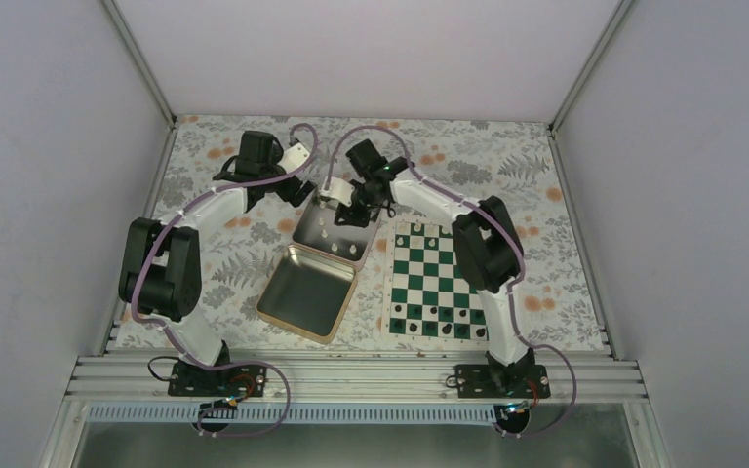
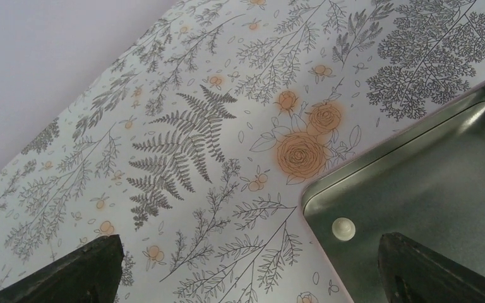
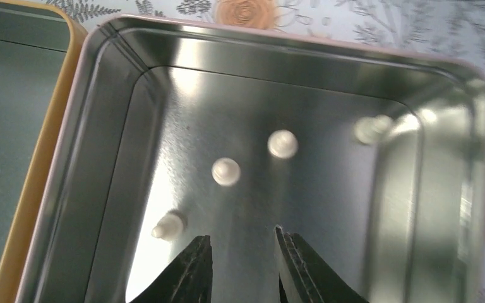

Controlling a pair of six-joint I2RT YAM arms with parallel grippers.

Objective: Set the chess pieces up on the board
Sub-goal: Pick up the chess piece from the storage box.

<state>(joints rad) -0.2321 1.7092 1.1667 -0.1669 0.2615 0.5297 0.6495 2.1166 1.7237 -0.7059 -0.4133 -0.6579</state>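
Chess pieces (image 3: 226,171): several loose in tin (image 3: 126,126), beside board (image 1: 429,283). Right gripper (image 3: 241,243) part open, empty, low over tin floor. Left gripper (image 2: 249,246) wide open, empty, at tin corner. Risk: finger clips tiny piece; it topples or skids on slick metal.

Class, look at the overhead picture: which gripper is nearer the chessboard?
Right. The right gripper hangs over the tin just off the board's far-left corner. The left gripper sits at that tin's other side, farther left.
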